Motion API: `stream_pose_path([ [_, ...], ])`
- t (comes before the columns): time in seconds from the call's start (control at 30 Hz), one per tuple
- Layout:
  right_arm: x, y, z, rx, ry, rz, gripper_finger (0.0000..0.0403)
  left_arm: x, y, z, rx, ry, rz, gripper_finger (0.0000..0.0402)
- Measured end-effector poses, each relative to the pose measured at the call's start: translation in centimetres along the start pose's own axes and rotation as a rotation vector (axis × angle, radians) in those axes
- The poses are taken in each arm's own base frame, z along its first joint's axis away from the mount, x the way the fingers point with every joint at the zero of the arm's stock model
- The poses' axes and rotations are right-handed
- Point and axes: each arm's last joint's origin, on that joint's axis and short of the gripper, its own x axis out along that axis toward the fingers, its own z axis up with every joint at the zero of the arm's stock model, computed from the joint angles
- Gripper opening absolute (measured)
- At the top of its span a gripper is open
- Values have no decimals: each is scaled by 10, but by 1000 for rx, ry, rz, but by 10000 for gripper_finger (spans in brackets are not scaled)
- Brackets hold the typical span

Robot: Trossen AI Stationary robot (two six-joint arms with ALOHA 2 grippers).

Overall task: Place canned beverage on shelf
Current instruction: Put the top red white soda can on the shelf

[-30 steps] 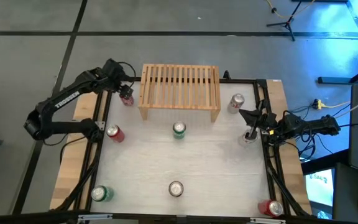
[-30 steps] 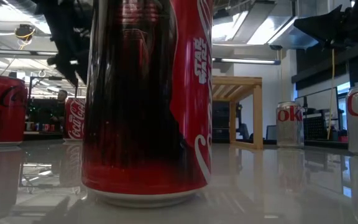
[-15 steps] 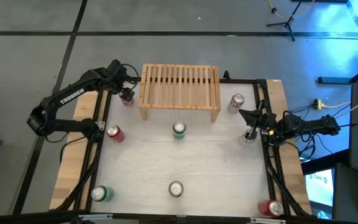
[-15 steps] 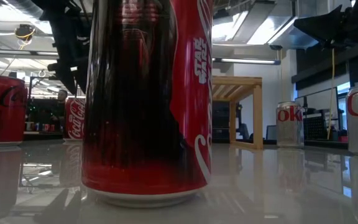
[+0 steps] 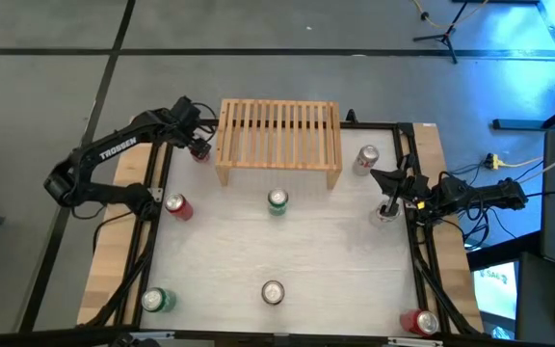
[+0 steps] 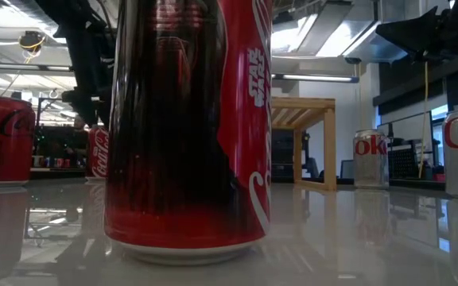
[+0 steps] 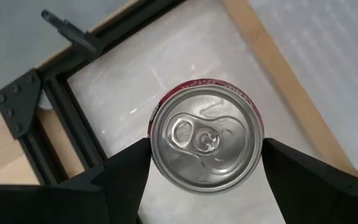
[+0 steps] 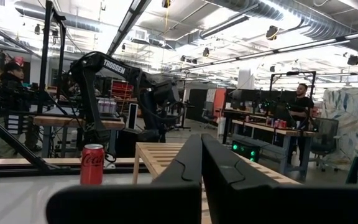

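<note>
While the right gripper (image 5: 385,189) sits closed, the left gripper (image 5: 198,146) hovers over a red can (image 7: 206,146). It's lowered closer to the can.

Shelf (image 5: 279,143) top bare; shelf side beside left hand (image 5: 198,146).

Two dark jointed arms, white TROSSEN lettering on the left arm (image 5: 114,151), black cables trailing.

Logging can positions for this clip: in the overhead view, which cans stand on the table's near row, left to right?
Green can → silver-topped can → red can.
</note>
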Motion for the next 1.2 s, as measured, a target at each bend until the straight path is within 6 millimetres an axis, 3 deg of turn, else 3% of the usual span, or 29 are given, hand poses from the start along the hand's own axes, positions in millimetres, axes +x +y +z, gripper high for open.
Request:
stream_pose_path([
  [0.93,0,0,0,1,-3,2,1,3,0,1,21,-9,22,288],
  [1.2,0,0,1,3,-7,7,1,1,1,-1,18,-7,34,348],
])
